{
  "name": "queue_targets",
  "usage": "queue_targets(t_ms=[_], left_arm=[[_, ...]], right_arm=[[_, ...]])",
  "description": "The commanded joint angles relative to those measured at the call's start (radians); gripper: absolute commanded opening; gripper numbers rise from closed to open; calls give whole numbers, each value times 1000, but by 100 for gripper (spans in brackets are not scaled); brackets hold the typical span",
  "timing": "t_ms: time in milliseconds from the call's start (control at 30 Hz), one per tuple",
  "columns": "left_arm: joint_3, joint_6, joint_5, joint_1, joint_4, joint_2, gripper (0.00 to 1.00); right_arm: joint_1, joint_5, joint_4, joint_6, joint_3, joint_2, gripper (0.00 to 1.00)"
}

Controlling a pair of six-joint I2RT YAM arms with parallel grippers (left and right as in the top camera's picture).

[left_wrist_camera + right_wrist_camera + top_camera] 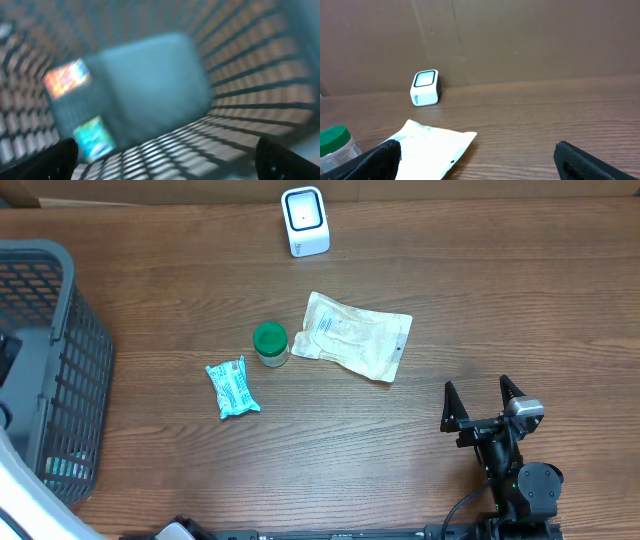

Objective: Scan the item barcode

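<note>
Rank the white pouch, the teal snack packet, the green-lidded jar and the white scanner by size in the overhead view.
1. white pouch, clearly largest.
2. teal snack packet and white scanner: these look about alike, so I won't rank them.
3. green-lidded jar, smallest.

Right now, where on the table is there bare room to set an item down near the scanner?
Bare wood spreads right of the scanner and white pouch. Another patch sits between the basket and the teal packet. Crowded mid-table: jar, pouch and packet sit close.

Overhead top-down, L above basket (250, 65), R low
</note>
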Motion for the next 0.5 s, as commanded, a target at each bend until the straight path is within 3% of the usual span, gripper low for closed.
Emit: queue_targets(t_ms=[0, 167, 467], left_arm=[[0, -38, 6, 129, -63, 128, 95], [-26, 21, 65, 288, -134, 271, 93], [-233, 53, 25, 299, -49, 337, 93]], right_arm=[[-6, 12, 5, 0, -11, -7, 100], [-6, 11, 5, 0, -11, -7, 100], [-6, 12, 5, 0, -11, -7, 100]])
